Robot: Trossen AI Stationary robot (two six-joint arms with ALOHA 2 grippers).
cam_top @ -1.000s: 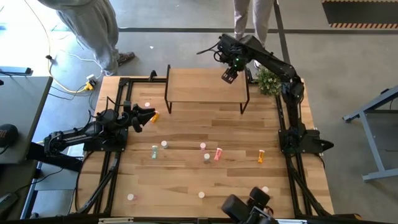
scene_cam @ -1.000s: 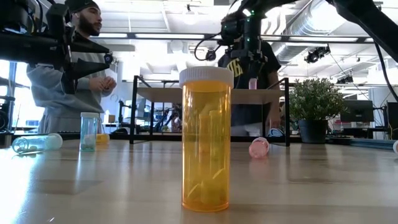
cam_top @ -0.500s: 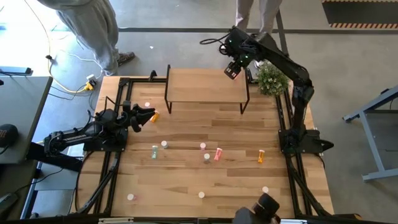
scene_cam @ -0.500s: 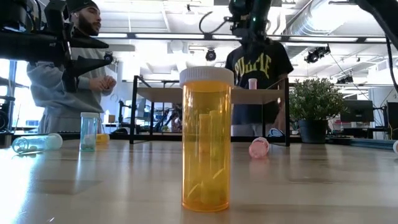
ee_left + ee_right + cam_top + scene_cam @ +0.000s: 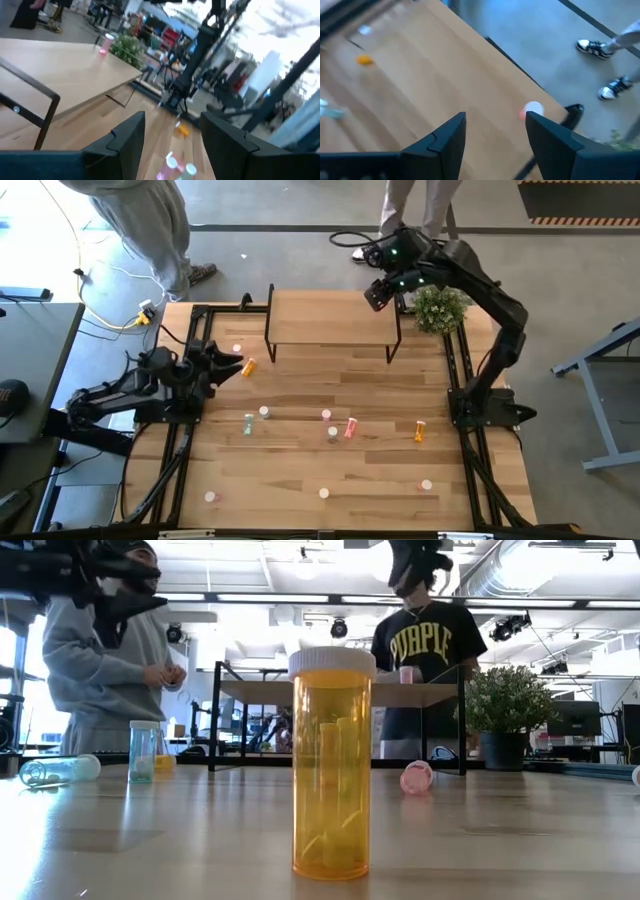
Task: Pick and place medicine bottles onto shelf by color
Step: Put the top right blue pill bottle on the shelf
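While the right gripper [image 5: 374, 296] hovers spread, a pink cylindrical bottle [image 5: 532, 109] stands on the smooth light-wood shelf [image 5: 330, 320].

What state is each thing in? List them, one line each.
Left gripper: fingers open, empty.
Right gripper: fingers open, empty, over the shelf.
Shelf: holds one bottle.
Pink bottle: upright on the shelf.
Orange bottle: upright on the table.
Clear bottle: lying on its side.
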